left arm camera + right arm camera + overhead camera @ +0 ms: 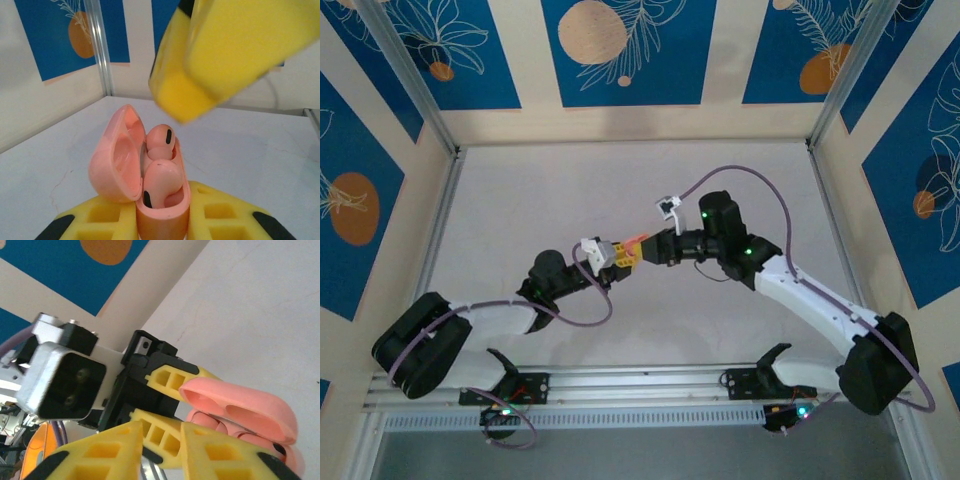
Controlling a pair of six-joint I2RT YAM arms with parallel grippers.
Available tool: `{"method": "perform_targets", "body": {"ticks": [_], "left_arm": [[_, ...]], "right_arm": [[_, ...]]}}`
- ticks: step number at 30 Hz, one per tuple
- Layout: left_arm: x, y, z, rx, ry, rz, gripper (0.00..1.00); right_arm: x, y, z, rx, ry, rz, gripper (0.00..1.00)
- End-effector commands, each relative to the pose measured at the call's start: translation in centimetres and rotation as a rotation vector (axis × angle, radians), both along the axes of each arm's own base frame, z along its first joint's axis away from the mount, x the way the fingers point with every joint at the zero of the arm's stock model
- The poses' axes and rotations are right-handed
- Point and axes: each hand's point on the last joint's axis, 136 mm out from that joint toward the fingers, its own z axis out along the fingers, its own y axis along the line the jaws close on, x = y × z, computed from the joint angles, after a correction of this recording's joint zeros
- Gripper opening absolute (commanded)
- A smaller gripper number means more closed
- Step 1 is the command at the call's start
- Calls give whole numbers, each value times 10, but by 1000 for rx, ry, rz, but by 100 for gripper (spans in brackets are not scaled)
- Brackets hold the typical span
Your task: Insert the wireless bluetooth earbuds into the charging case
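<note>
A robot test enclosure: blue leaf-patterned wall panels (660, 70) and aluminium corner posts (408, 80) surround the pale flat tabletop (620, 190).

L arm (495, 318) & R arm (810, 295): white link shells w/ bulky black joint housings, green LEDs (705, 213) lit. Thin purple cable (760, 180) on ea. arm. Fingers (105, 452) bright yellow, hollow square cells, black tip patches. L wrist cam block (60, 382) silver-grey w/ black face; small screw (144, 344) on black mount.
</note>
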Motion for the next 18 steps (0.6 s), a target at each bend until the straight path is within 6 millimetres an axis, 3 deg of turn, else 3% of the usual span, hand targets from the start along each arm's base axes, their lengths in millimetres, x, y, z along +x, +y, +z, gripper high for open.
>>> {"method": "perform_targets", "body": {"ticks": [1,8,18], "left_arm": [[-16,-6,11,-6,-34,-83,22],[-33,-9,14,6,-16,-176,22],[-46,-11,22,-3,-13,-249,23]], "right_arm": [[-5,-14,29,22,-93,45,33],[5,-30,41,25,-130,76,53],[6,-17,24,49,-17,205,57]]}}
